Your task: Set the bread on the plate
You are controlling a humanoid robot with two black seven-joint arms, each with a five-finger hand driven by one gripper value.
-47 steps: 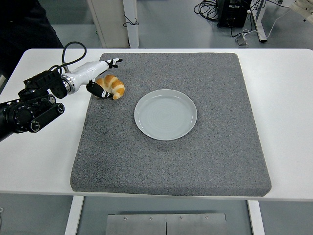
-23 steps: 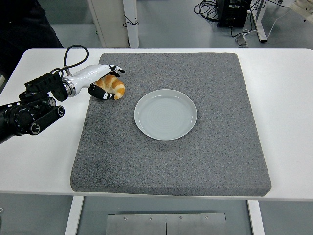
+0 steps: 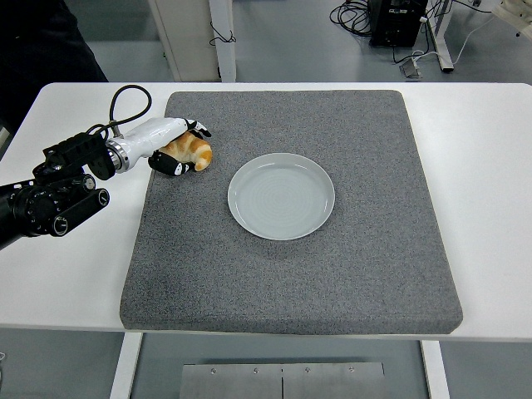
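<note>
A golden-brown croissant lies on the grey mat at its far left. My left hand, white with black fingertips, is closed around it: the fingers curl over its top and the thumb presses in from below. The bread still rests on the mat. A round pale grey plate sits in the middle of the mat, to the right of the bread, with nothing on it. My right arm does not show.
The grey mat covers most of the white table. My left forearm lies over the table's left side. A dark-clothed person stands at the top left.
My left hand's fingers, spread above the croissant a second ago, have come down and closed over it. The croissant has barely moved.
</note>
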